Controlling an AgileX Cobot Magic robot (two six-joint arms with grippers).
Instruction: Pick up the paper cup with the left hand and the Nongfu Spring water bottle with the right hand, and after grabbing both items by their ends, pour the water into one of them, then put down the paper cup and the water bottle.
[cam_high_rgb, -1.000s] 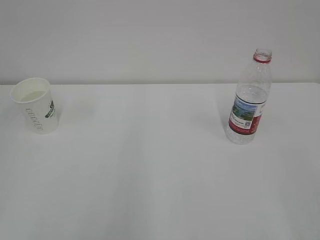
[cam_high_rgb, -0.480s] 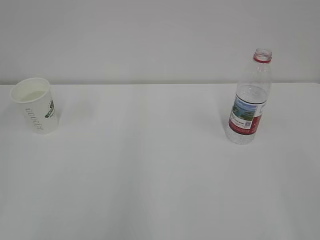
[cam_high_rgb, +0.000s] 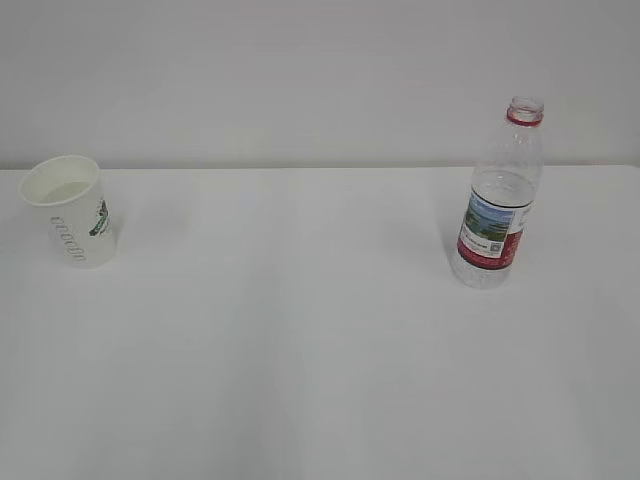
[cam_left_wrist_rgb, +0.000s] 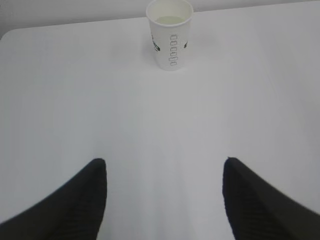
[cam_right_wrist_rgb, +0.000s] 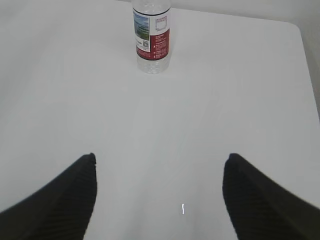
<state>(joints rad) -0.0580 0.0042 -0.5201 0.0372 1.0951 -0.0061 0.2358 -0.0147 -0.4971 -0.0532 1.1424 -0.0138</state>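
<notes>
The white paper cup (cam_high_rgb: 70, 211) stands upright at the far left of the white table, with clear water (cam_left_wrist_rgb: 169, 19) well up inside it. In the left wrist view the paper cup (cam_left_wrist_rgb: 170, 35) is far ahead of my left gripper (cam_left_wrist_rgb: 165, 165), which is open with nothing between its fingers. The capless Nongfu Spring water bottle (cam_high_rgb: 499, 198) stands upright at the right, its red-banded label facing forward. From the right wrist the water bottle (cam_right_wrist_rgb: 152, 37) is well ahead of my right gripper (cam_right_wrist_rgb: 159, 160), open and empty. Neither gripper shows in the exterior view.
The white table (cam_high_rgb: 300, 330) runs to a pale wall at the back. Its rounded right corner and edge (cam_right_wrist_rgb: 306, 55) show in the right wrist view, its rounded left corner (cam_left_wrist_rgb: 10, 34) in the left wrist view.
The cup stands in the same place at the left of the exterior view; the bottle has not moved.
</notes>
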